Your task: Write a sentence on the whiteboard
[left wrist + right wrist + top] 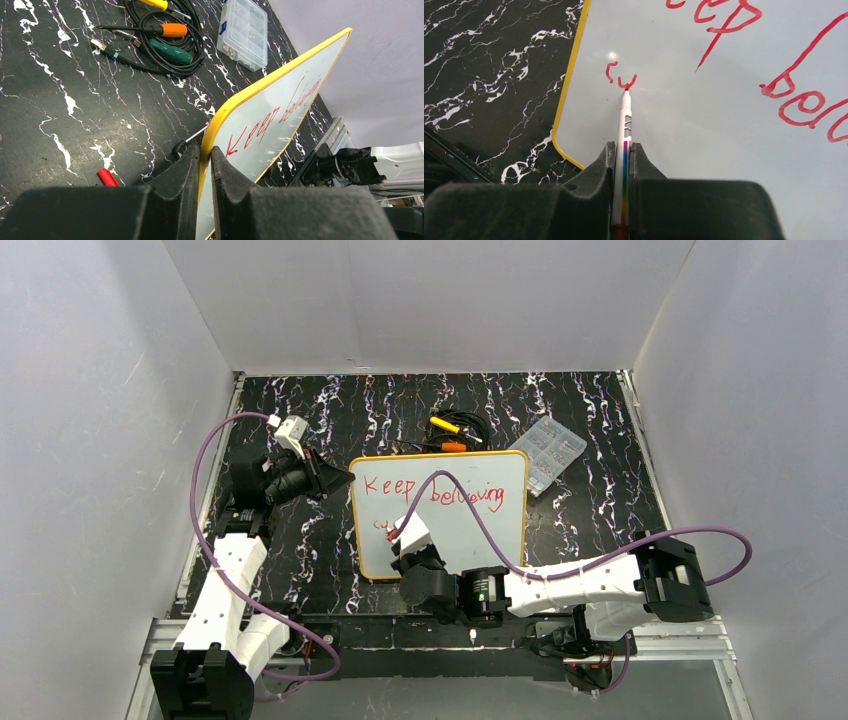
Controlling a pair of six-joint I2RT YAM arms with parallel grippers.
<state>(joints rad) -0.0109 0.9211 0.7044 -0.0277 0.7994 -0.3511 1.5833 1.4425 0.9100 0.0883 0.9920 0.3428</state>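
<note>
Two tight grips: left end effector (pixel 205 151) on whiteboard (pixel 285 107) rim, right end effector (pixel 624 146) around marker (pixel 625 116).

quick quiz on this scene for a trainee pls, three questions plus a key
1. True or false: the left gripper is clamped on the yellow edge of the whiteboard.
2. The right gripper is shut on: A an eraser, B a marker, C a cloth.
3. Which two words of the red lettering are already complete on the top line?
Key: 1 true; 2 B; 3 "Keep believing".
</note>
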